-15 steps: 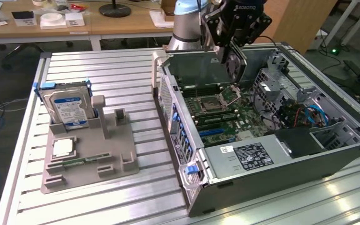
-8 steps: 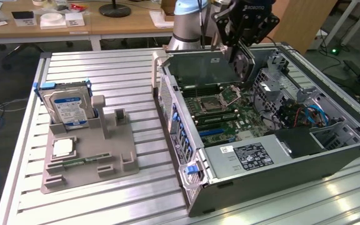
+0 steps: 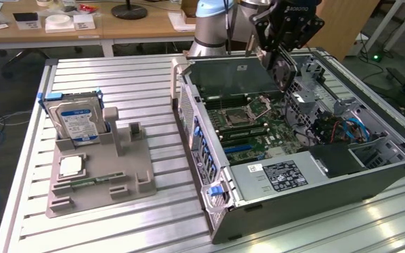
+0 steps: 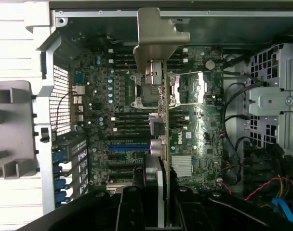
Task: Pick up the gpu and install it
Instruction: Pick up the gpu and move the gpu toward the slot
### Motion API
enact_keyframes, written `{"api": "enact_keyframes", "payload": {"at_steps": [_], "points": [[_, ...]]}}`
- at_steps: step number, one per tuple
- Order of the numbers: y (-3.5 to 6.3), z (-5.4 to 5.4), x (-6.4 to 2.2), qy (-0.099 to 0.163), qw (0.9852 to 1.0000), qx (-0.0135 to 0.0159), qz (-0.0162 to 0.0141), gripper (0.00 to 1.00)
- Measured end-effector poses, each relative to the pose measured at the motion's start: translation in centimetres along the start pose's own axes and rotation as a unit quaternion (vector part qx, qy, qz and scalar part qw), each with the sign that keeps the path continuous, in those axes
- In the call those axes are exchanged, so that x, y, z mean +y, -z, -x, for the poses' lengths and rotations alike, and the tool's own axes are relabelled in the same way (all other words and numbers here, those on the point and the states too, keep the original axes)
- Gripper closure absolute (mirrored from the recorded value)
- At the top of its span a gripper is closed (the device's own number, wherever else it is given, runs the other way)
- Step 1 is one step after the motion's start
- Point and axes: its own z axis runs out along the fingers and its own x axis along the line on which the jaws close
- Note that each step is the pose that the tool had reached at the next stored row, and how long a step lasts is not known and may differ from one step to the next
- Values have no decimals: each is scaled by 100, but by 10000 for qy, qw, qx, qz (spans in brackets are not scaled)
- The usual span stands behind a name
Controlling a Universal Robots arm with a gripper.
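My gripper (image 3: 278, 52) hangs over the open computer case (image 3: 315, 179), shut on the gpu (image 3: 285, 74). The gpu is a thin black card held on edge, with its round fan facing the exterior view's left. It hovers above the motherboard (image 3: 259, 132), near the case's far wall. In the wrist view the gpu (image 4: 161, 120) shows edge-on between my gripper's fingers (image 4: 131, 207), and its silvery end bracket (image 4: 158, 33) points away from the camera. It hangs above the processor socket and the memory slots. The blue expansion slot (image 4: 129, 147) lies just beside the card's line.
A grey parts holder (image 3: 97, 184) on the slatted aluminium table (image 3: 132, 84) carries a blue-and-white labelled hard drive (image 3: 79, 118) standing upright and a flat chip (image 3: 71, 166). Inside the case are a power supply (image 3: 283, 174), drive cages and loose cables (image 3: 343, 129). A wooden desk stands behind.
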Motion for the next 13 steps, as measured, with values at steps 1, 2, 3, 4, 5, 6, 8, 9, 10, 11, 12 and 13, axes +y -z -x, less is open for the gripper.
{"api": "enact_keyframes", "payload": {"at_steps": [1, 2, 3, 4, 5, 6, 8, 9, 10, 11, 12, 13], "points": [[-1, 24, 1, 0, 10000, 0, 1, 72], [-1, 49, 2, 0, 10000, 0, 2, 72], [-1, 73, 3, 0, 10000, 0, 3, 72], [-2, 99, 4, -1, 10000, 0, 4, 72], [-3, 126, 5, -1, 10000, 0, 5, 72], [-3, 156, 7, 0, 10000, 1, 5, 72], [-4, 218, 9, 0, 10000, 1, 8, 72], [-5, 250, 10, -1, 10000, 1, 9, 72], [-5, 280, 12, 0, 10000, 1, 10, 72], [-6, 307, 13, 0, 10000, 1, 11, 72], [-6, 332, 14, -1, 10000, 2, 12, 72], [-7, 360, 15, -1, 10000, 1, 13, 72]]}}
